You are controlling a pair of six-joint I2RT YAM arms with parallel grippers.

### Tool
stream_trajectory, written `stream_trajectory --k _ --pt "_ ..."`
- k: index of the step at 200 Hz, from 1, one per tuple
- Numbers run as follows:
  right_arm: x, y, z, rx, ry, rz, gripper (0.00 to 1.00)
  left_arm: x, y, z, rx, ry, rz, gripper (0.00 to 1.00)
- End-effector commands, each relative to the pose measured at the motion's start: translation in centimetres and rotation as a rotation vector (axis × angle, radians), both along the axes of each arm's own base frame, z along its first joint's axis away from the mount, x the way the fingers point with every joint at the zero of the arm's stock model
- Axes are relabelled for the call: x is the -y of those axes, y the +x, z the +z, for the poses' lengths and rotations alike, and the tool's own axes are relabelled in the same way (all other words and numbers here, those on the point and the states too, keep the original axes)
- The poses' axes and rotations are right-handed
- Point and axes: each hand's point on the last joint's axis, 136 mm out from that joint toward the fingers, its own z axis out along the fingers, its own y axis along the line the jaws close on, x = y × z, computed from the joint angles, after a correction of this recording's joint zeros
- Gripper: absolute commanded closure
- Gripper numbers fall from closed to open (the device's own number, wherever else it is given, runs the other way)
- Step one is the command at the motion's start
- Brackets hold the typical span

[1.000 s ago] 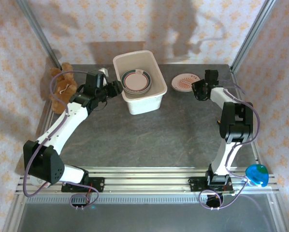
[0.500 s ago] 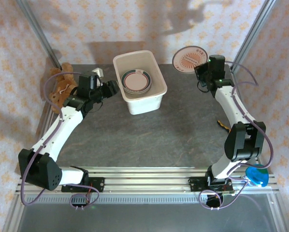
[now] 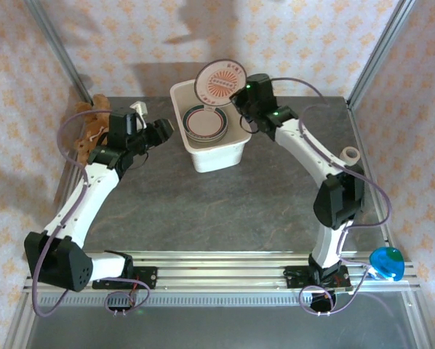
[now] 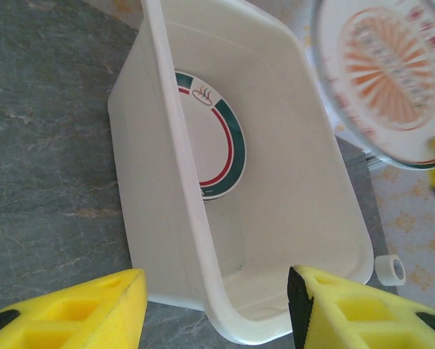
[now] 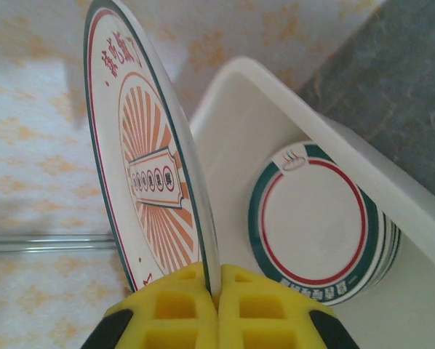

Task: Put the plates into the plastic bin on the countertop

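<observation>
The sunburst plate (image 5: pixel 156 189) is being pinched upright by the right tool (image 5: pixel 217 291) above the plastic bin (image 5: pixel 276 94); levelling before release seems wise. The left tool (image 3: pixel 169 131) is being held spread.

Probably a lab test booth: aluminium frame (image 3: pixel 225 263), wallpapered panels (image 3: pixel 130 36), stone-look countertop (image 3: pixel 217 211).

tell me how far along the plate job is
Done: a stack of teal-rimmed plates lies flat in the bin. In hand: the right fingers are shut on the rim of an orange sunburst plate, raised on edge by the bin. Left: lowering that plate in and letting go. The left fingers stand open beside the bin, holding nothing.
</observation>
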Motion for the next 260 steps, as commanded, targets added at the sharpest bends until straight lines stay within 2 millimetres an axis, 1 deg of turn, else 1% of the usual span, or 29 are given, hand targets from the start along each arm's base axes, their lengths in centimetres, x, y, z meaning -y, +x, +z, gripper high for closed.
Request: stream_trajectory --k 1,44,72,125,156,188,216,260 --pt "-0.4 0.9 2.2 0.059 0.034 -0.074 1.0 -0.8 -1.3 0.4 0.006 0.007 0.016 0.45" --pt "-3.6 1.3 -1.3 -0.012 0.002 -0.042 1.0 -1.8 -2.9 -0.2 -0.016 0.031 0.04 0.45" --pt "-4.3 1.0 -3.2 -0.042 -0.053 -0.059 1.0 -2.3 -3.8 -0.5 -0.026 0.05 0.053 0.45" --pt "-6.2 1.7 -6.3 -0.102 -0.095 -0.037 1.0 -3.0 -4.9 -0.7 -0.04 0.067 0.079 0.45" --pt "-6.3 1.8 -7.7 -0.131 -0.126 -0.064 1.0 -3.3 -5.4 -0.9 -0.042 0.1 0.078 0.45" --pt "-6.7 2.1 -9.7 -0.17 -0.144 -0.071 1.0 -3.6 -5.6 -1.1 -0.046 0.106 0.089 0.45" --pt "-7.3 2.4 -11.6 -0.211 -0.151 -0.068 1.0 -3.7 -5.6 -1.3 -0.053 0.111 0.092 0.45" --pt "-7.5 2.7 -13.6 -0.257 -0.147 -0.108 1.0 -3.7 -5.4 -1.6 -0.059 0.112 0.098 0.45"
